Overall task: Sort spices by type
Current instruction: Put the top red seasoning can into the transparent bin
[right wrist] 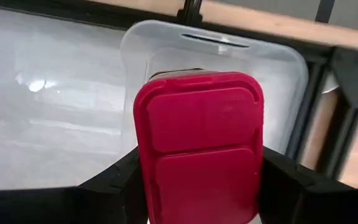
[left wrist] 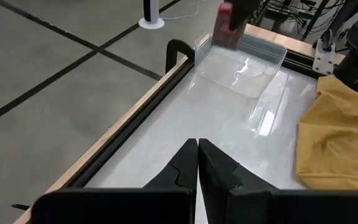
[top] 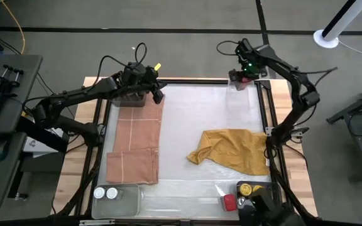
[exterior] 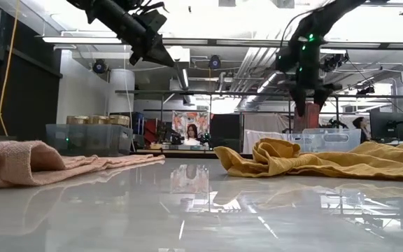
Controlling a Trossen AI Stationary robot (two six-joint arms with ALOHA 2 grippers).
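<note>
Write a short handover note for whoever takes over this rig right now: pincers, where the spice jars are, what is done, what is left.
Right pincer: shut on a red-lidded jar, held above the clear tray at the far right corner.
Left pincer: shut, empty, raised at the far left.
Done: tan-lidded jars sit in the far-left tray; two white-lidded jars in the near-left tray.
Left: set down the held jar; a second red-lidded jar and two gold-lidded jars wait at the near right edge.
</note>
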